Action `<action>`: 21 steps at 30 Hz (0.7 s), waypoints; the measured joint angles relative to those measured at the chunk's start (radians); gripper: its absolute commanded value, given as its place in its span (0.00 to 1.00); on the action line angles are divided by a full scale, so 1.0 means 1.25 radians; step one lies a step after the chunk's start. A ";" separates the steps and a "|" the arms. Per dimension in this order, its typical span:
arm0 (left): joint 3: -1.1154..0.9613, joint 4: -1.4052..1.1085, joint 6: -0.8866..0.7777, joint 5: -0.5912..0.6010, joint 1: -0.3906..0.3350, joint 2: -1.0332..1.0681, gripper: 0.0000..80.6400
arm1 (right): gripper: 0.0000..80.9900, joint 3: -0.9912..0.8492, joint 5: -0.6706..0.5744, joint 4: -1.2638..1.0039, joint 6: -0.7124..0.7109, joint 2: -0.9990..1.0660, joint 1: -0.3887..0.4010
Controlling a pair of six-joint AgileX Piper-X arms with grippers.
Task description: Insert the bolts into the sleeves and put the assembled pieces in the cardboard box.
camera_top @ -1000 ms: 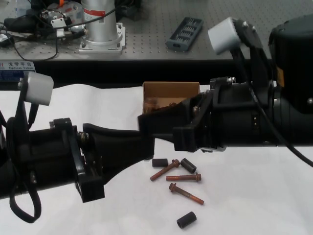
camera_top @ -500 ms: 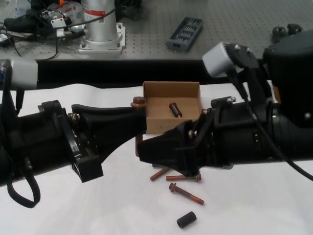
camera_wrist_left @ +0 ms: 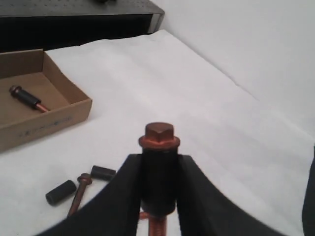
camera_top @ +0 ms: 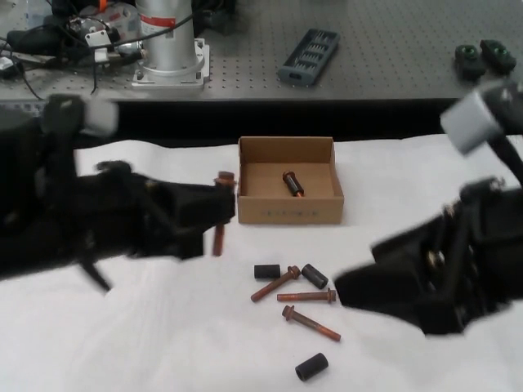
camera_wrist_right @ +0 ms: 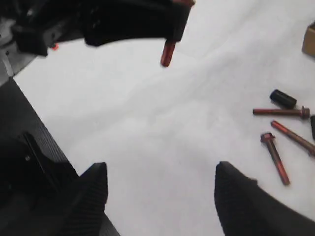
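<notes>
My left gripper (camera_wrist_left: 159, 161) is shut on a black sleeve with a copper bolt (camera_wrist_left: 159, 137) through it. In the high view this assembled piece (camera_top: 219, 235) hangs upright just left of the cardboard box (camera_top: 290, 215), above the white paper. One assembled piece (camera_top: 292, 183) lies inside the box. My right gripper (camera_wrist_right: 162, 194) is open and holds nothing; it hovers at the front right (camera_top: 359, 287), beside the loose parts. Three loose bolts (camera_top: 306, 296) and three black sleeves (camera_top: 267, 271) lie in front of the box.
White paper (camera_top: 409, 188) covers the bench. Behind it is a perforated metal table with a silver post (camera_top: 167, 37), cables and a blue-grey bit holder (camera_top: 308, 55). One sleeve (camera_top: 311, 367) lies apart near the front edge.
The two grippers were together in front of the box; they have separated. My right arm pulled back to the right and lower, now open. My left arm drew back left, keeping the sleeved bolt.
</notes>
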 measured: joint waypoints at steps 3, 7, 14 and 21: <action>-0.109 0.063 0.018 -0.013 0.000 0.102 0.01 | 0.54 0.000 0.054 0.108 -0.044 -0.019 0.000; -0.285 0.126 0.019 -0.019 0.000 0.281 0.01 | 0.50 0.003 0.110 0.162 -0.079 -0.033 -0.001; -0.618 0.325 0.062 -0.019 0.000 0.523 0.01 | 0.34 0.053 0.182 0.208 -0.093 -0.072 -0.001; -0.870 0.444 0.083 -0.044 0.000 0.717 0.01 | 0.02 0.065 0.188 0.216 -0.097 -0.086 -0.001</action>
